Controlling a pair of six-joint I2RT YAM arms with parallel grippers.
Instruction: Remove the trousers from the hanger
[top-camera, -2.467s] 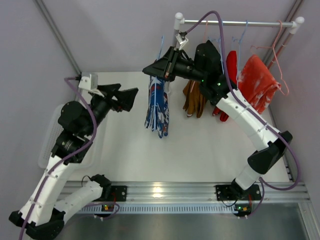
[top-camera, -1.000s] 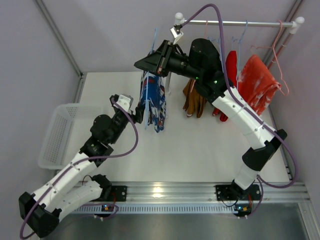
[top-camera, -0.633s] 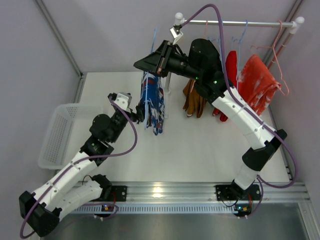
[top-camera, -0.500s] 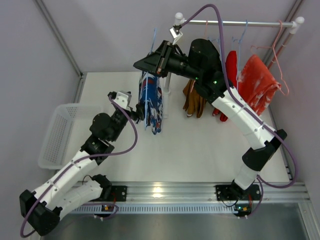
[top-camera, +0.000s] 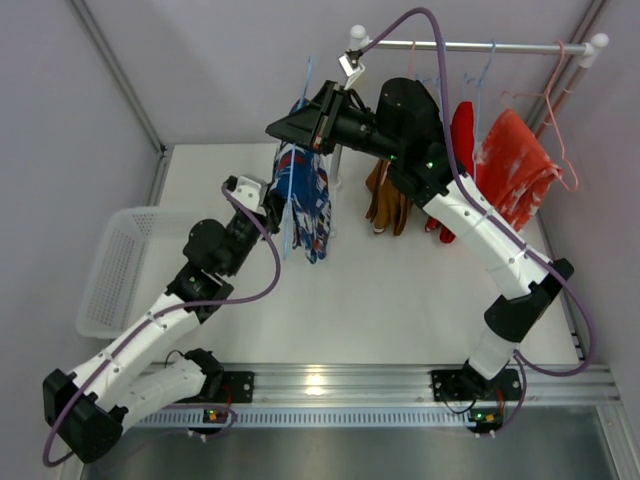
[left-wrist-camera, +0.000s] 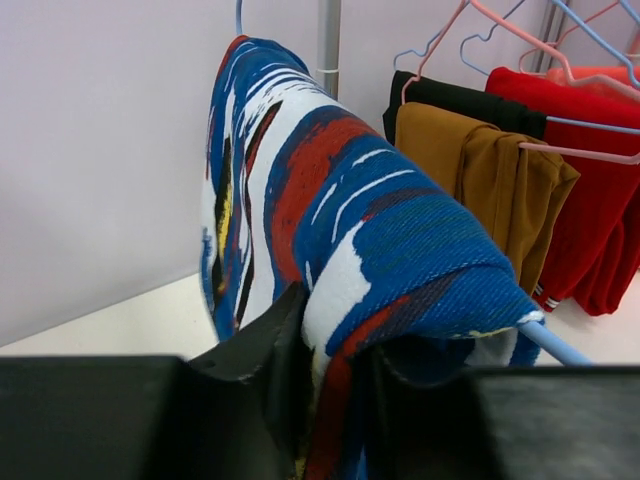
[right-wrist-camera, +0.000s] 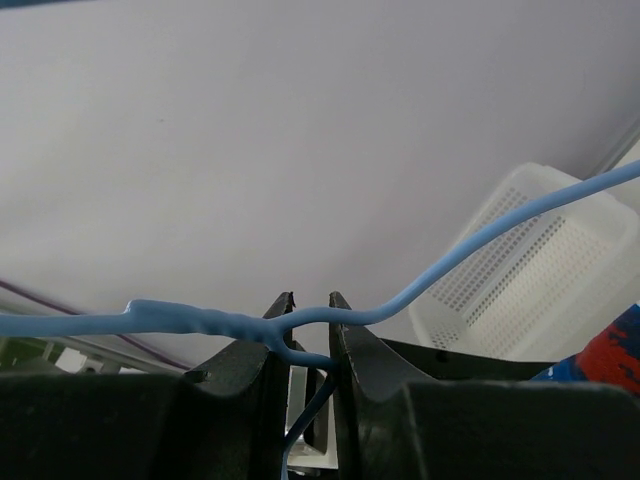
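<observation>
1 blue trousers (left-wrist-camera: 340, 240), draped over hanger (right-wrist-camera: 200, 320), long axis vert.

Blue patterned trousers (left-wrist-camera: 370, 230) — coarse woven cloth, matt; hanger (right-wrist-camera: 200, 321) — smooth, blue-coated wire.

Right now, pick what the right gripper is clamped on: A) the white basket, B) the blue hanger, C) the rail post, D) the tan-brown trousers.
B: in the right wrist view the right gripper pinches the wire of the blue hanger, while the blue patterned trousers sit in the left gripper.
</observation>
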